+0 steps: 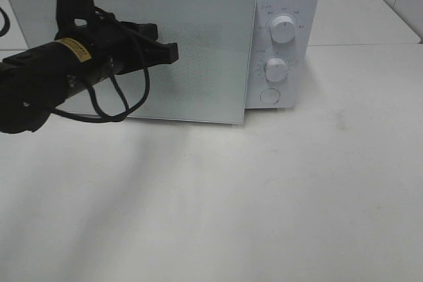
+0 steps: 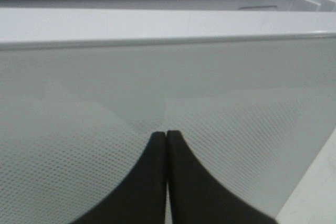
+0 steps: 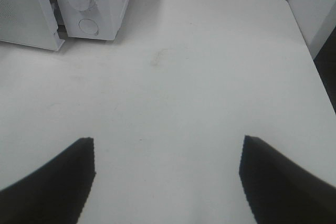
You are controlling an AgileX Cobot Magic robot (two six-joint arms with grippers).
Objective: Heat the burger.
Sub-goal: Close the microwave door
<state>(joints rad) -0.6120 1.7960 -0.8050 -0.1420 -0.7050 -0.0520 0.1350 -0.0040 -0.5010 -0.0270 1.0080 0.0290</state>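
Observation:
The burger is out of view in every frame. A white microwave point(image 1: 284, 4) stands at the back of the table, its door point(image 1: 198, 51) slightly ajar. My left gripper point(image 1: 173, 51) is shut and empty, its tips against or just in front of the door's dotted window; the left wrist view shows the closed fingers point(image 2: 166, 136) right at the door panel point(image 2: 157, 77). My right gripper point(image 3: 167, 150) is open and empty above the bare table, out of the exterior view. It faces the microwave's control panel point(image 3: 84, 3).
Two white knobs point(image 1: 283, 29) point(image 1: 275, 69) and a round button point(image 1: 269, 96) sit on the microwave's right panel. The white table point(image 1: 264, 196) spreads in front. A table edge and a wall point(image 3: 315, 9) lie to the right.

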